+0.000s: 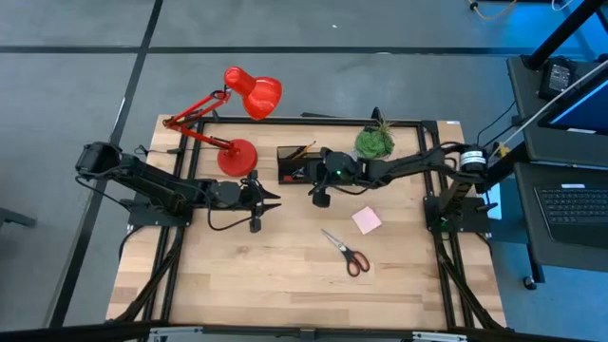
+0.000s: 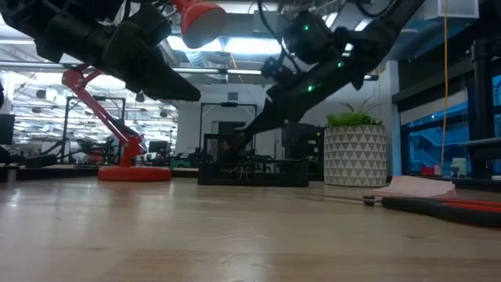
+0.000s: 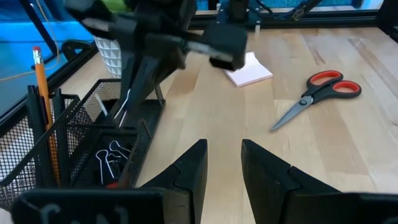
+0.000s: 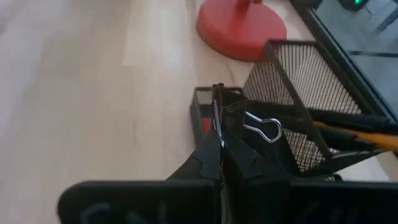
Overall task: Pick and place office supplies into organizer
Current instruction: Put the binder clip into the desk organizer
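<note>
Your right gripper [image 4: 219, 149] is hanging over the black mesh organizer [image 1: 294, 163] at the back of the table, between the red desk lamp [image 1: 236, 152] and the potted plant [image 1: 374, 142]. Its fingers are pressed together on a black binder clip [image 4: 249, 134], whose silver wire handles are sticking up beside the fingertips, right above a low compartment. You are looking at something small and red lying in that compartment, though the view is too tight to say what it is. An orange pencil [image 4: 360, 132] is leaning in the taller mesh section next to it.

Your left gripper [image 3: 224, 165] is hovering over bare wood just in front of the organizer, near the lamp base, with its fingers slightly spread and holding nothing. From its wrist view you are seeing the pencil [image 3: 42, 106] standing in the tall section and several wire-handled clips [image 3: 112, 158] already lying in the low tray.

The pink sticky-note pad [image 1: 367, 220] is lying on the table in front of the right arm, well apart from the organizer. The red-handled scissors [image 1: 346, 252] are lying nearer the front edge, just beside the pad but not touching it.
</note>
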### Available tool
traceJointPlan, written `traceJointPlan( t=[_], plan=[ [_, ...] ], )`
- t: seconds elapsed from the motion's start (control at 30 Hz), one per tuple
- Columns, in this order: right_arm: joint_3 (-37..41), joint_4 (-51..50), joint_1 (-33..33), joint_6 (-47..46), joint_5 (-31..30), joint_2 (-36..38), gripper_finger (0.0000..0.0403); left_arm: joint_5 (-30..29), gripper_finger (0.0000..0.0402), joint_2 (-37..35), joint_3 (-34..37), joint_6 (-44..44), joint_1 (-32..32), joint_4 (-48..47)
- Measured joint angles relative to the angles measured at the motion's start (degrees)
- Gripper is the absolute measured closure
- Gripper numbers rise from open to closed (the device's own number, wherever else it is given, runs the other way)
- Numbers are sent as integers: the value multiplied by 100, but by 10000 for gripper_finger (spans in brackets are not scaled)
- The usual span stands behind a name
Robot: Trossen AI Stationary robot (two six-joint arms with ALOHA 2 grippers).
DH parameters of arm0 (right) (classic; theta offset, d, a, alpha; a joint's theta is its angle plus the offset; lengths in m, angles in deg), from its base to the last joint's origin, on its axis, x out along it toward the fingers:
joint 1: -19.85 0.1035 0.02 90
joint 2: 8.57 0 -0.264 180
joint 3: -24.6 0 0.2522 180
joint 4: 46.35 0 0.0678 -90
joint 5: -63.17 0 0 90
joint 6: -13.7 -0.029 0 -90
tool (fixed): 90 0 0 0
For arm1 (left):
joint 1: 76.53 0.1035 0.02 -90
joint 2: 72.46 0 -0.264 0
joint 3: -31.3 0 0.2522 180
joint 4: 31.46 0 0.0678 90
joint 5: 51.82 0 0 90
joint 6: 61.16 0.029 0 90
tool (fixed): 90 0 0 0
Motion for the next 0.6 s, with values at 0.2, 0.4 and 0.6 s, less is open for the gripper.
traceJointPlan(
  t=[0.2,0.4,0.6],
  plan=[
    [0,400,-169,-114,10,-406,399,-1,309,0,0,0,0,-58],
    [-1,458,-258,-122,16,-708,399,-1,309,0,0,0,-1,-73],
    [-24,547,-309,-228,32,-858,399,-1,309,-2,0,0,-2,-73]
  ],
)
